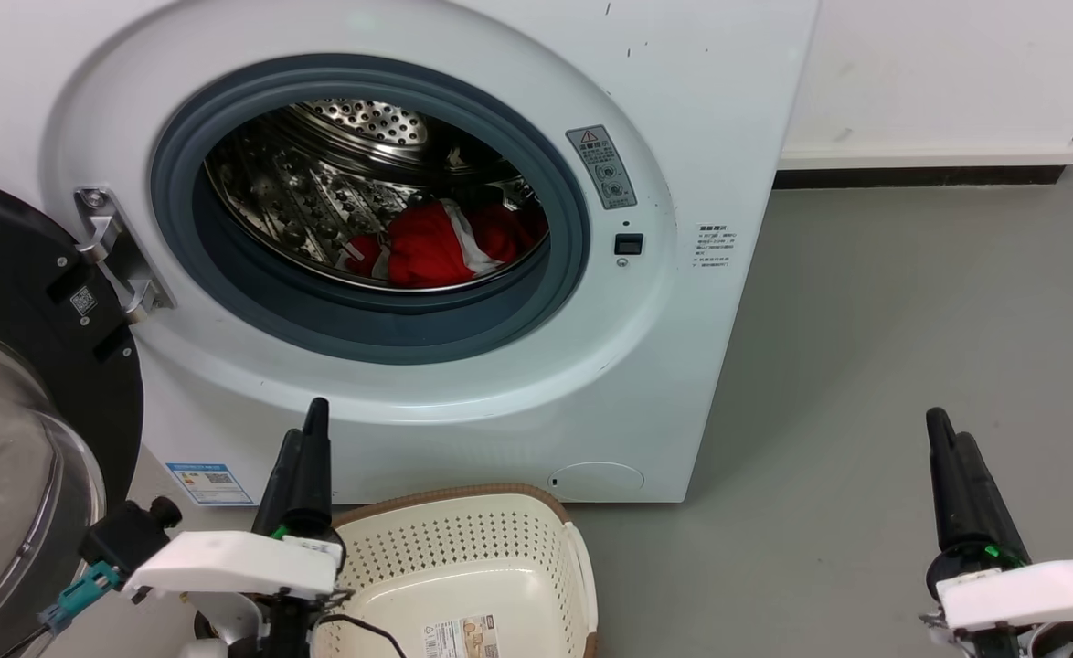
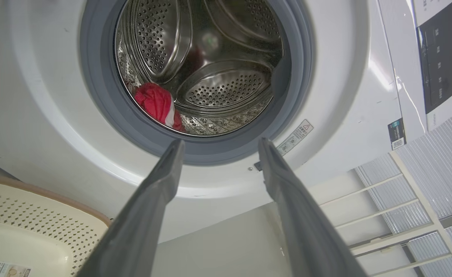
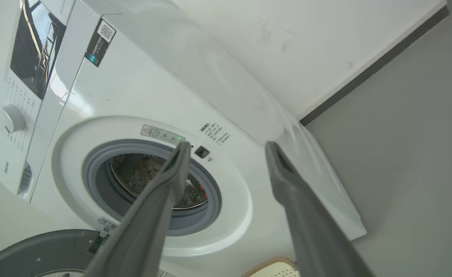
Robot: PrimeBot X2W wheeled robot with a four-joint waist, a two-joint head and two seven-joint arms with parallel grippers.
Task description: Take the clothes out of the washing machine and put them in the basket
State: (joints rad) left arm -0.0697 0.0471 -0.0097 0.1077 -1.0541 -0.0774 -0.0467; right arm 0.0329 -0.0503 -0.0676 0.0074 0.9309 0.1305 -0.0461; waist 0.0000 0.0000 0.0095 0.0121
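The washing machine stands ahead with its door swung open to the left. Red clothes with white stripes lie at the bottom of the steel drum; in the left wrist view the clothes show at the drum's lower left. The cream basket sits on the floor in front of the machine, holding no fabric that I can see. My left gripper hovers just left of the basket, below the porthole; its jaws stand open and hold nothing. My right gripper hangs over the floor to the right, open.
The black-framed glass door sticks out at the left, close to my left arm. Grey floor stretches right of the machine to a white wall with a dark skirting. The control panel and knob show in the right wrist view.
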